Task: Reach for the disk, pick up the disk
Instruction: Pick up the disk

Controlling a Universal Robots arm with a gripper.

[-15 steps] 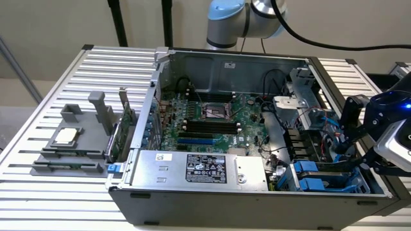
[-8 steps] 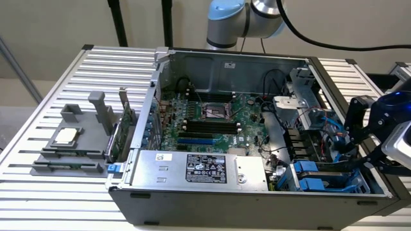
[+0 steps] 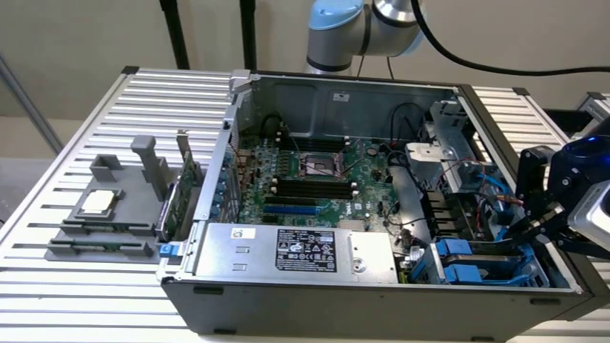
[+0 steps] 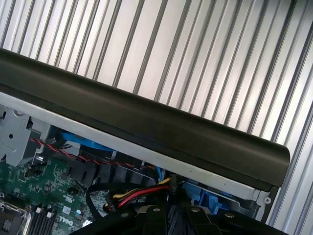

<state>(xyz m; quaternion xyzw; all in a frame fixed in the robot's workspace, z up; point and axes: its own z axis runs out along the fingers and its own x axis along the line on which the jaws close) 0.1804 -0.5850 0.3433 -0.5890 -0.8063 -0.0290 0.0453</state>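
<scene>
Disk (image 3: 476,270): is sitting in the drive bay at the case's front corner, at the exterior view's right, and is showing mostly its blue carrier rails.
Handling: judged to be stiff, dense and heavy for its size; shock-sensitive, with smooth metal faces that are likely slippery.
Hold: the blue rails along the long edges are looking like the safest purchase, clear of the label face.
Gripper (image 3: 533,227): is most likely gripping something just beside the bay, at the case's side wall; no contact with the disk is showing.
Jaws: are nearly together, with a small gap left.
Cables (image 4: 142,192): red, yellow and black leads are running near the bay.
Power-supply box (image 3: 296,250): is lying alongside the bay.
Case (image 3: 381,304): is lying open on the slatted table (image 3: 86,121).
</scene>
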